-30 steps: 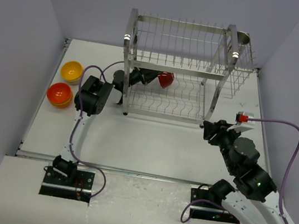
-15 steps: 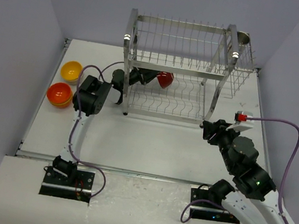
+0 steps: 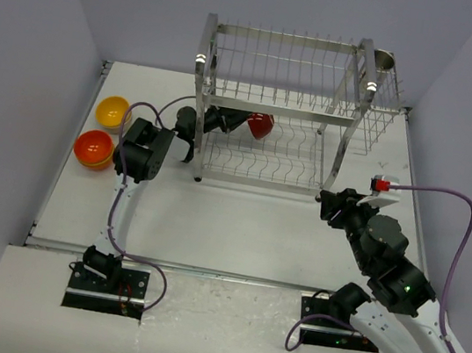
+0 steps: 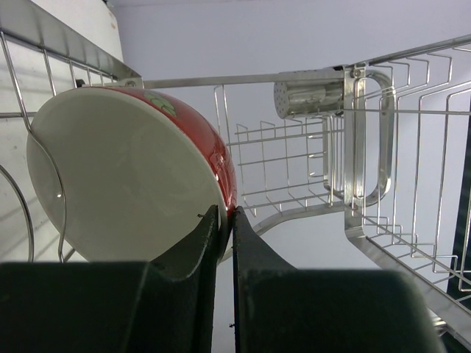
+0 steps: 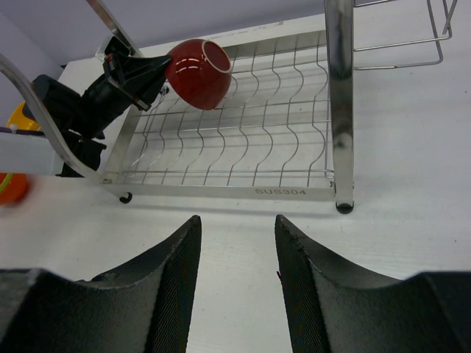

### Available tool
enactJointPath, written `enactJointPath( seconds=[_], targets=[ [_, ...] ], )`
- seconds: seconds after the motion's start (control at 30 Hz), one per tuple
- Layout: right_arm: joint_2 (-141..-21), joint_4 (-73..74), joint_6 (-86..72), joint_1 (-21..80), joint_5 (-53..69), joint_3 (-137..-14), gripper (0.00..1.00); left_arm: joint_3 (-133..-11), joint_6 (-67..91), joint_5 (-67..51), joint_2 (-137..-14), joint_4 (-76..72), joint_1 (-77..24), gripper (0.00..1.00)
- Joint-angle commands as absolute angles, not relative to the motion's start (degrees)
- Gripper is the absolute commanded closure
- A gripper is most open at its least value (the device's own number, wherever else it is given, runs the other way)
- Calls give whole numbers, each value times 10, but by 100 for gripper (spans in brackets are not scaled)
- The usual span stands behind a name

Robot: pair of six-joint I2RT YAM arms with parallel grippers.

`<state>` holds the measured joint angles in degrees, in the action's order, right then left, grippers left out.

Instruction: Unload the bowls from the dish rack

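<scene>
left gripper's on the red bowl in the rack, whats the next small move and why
Probably draw the red bowl out the left end of the dish rack, staying under the upper tier. The left gripper is shut on its rim, the bowl is inside the lower tier, and the yellow bowl and orange bowl lie outside to the left.

This is a robotics lab test cell, not a kitchen. A white desk (image 3: 238,221) is boxed in on three sides by bare lavender panels (image 3: 22,65). A left arm (image 3: 137,157) and a right arm (image 3: 385,252) are bolted to black base plates (image 3: 134,290) at its near edge, with purple cables (image 3: 436,190) trailing loose. The only household goods are a steel dish rack (image 3: 202,74), a red bowl (image 3: 261,125) in it, and an orange bowl (image 3: 94,148) and a yellow bowl (image 3: 112,110) by the desk's left edge.
</scene>
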<state>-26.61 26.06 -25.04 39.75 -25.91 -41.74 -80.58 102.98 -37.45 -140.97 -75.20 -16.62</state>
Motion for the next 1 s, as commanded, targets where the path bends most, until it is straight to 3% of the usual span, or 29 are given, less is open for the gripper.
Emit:
enactJointPath(
  seconds=[0.0,0.97],
  targets=[
    [-266,243,-253,400,-251,-417,53,-823,1042,-417,-1367,-1069,-163,100],
    [-269,238,-253,400,-247,-415,54,-824,986,-465,-1355,-1058,-161,100]
  ],
)
